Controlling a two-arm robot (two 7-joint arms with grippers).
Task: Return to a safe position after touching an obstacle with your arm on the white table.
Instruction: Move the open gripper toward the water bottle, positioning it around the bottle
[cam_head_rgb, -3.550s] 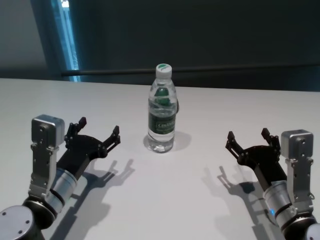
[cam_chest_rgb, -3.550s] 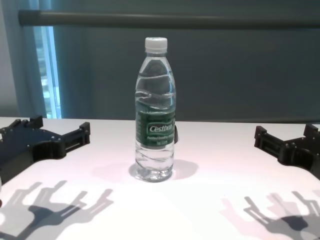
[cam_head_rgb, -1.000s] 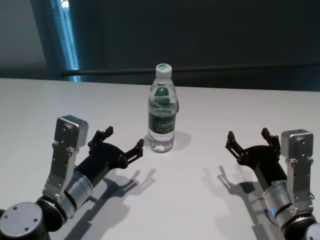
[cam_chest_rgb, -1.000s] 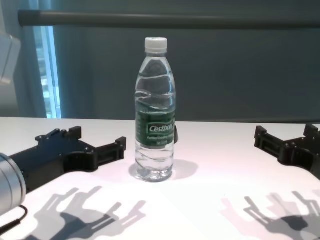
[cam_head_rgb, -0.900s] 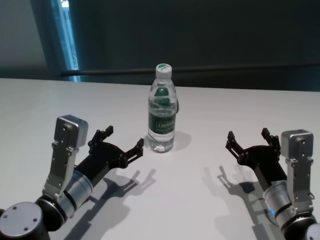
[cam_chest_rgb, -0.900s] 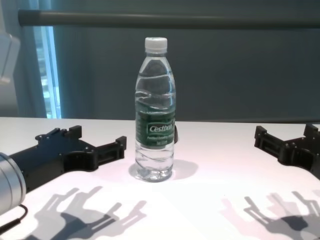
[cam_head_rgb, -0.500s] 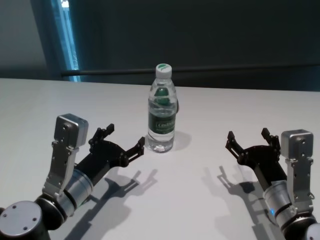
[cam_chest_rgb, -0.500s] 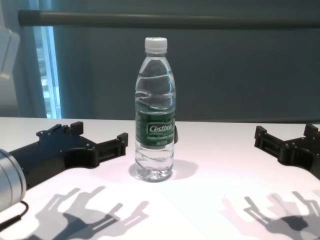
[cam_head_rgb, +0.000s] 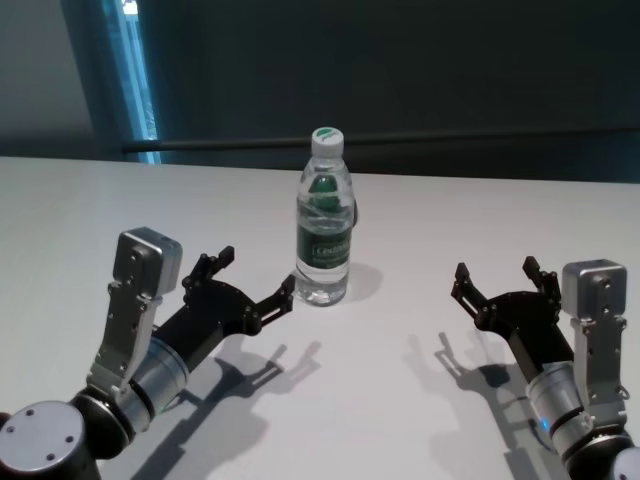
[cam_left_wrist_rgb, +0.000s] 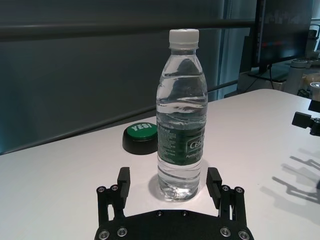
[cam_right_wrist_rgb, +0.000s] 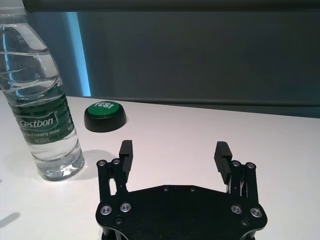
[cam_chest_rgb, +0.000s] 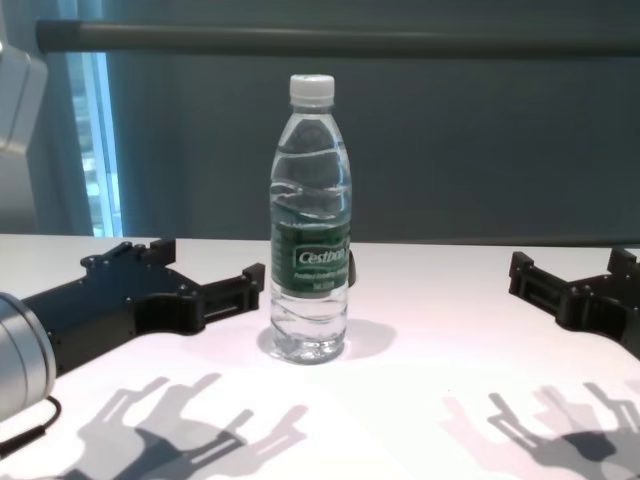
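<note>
The obstacle, a clear water bottle (cam_head_rgb: 324, 235) with a white cap and green label, stands upright mid-way across the white table (cam_head_rgb: 400, 400). My left gripper (cam_head_rgb: 257, 270) is open just left of the bottle's base. Its inner fingertip (cam_chest_rgb: 255, 272) is very close to the bottle (cam_chest_rgb: 310, 250); I cannot tell if they touch. In the left wrist view the bottle (cam_left_wrist_rgb: 182, 125) stands just past the open left gripper (cam_left_wrist_rgb: 169, 175), centred between its fingers. My right gripper (cam_head_rgb: 495, 268) rests open and empty, well right of the bottle. The right wrist view shows the bottle (cam_right_wrist_rgb: 42, 110) far off to one side.
A round black button with a green top (cam_left_wrist_rgb: 141, 137) lies on the table just behind the bottle, also seen as the green button (cam_right_wrist_rgb: 104, 115) in the right wrist view. A dark rail (cam_chest_rgb: 340, 38) runs along the wall beyond the table's far edge.
My left gripper has crept rightward toward the bottle's base, from well left of it 3.5 s ago. The bottle and the right arm have not moved.
</note>
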